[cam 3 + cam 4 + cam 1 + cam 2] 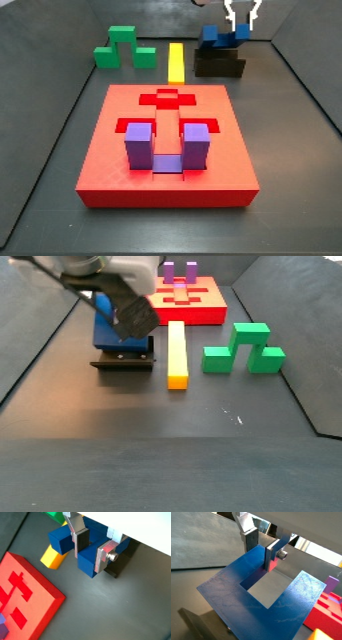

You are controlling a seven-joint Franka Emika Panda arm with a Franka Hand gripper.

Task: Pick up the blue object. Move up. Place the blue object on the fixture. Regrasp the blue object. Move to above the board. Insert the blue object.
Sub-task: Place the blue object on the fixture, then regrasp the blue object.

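Note:
The dark blue U-shaped block [217, 38] is held just above the small black fixture [221, 66] at the back of the floor; both also show in a side view, block [110, 331] and fixture [123, 360]. My gripper [89, 559] straddles one prong of the blue block [85, 566], its pads against both sides. In a wrist view the gripper [262, 554] sits at the prong's end on the blue block [238, 587]. The red board [167, 150] lies apart from the fixture, nearer the front.
A purple U-shaped block [167, 145] sits in the board's recess. A yellow bar [177, 60] lies beside the fixture, and a green stepped block [123, 48] lies beyond it. Dark walls surround the floor.

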